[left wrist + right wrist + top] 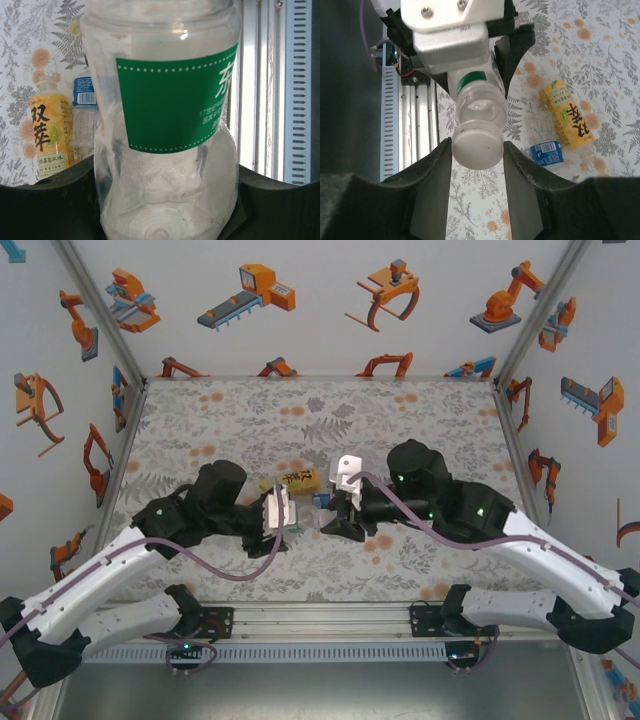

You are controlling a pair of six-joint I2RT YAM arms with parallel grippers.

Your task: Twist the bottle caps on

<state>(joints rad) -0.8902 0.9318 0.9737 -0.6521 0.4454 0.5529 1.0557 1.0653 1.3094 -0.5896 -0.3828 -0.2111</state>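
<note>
A: Arms status?
B: Both my arms reach inward, wrists facing each other mid-table. My left gripper (279, 512) clamps the green-label bottle (170, 100); my right gripper (477, 148) pinches a white cap (476, 144) at its mouth.

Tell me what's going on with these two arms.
The left pincer is shut on the green-labelled bottle, pointing its neck toward the other arm. The right pincer grips a white cap right at that bottle's mouth; whether it is threaded on yet I cannot tell. The yellow-labelled bottle and the blue-labelled bottle lie on the floral mat.
</note>
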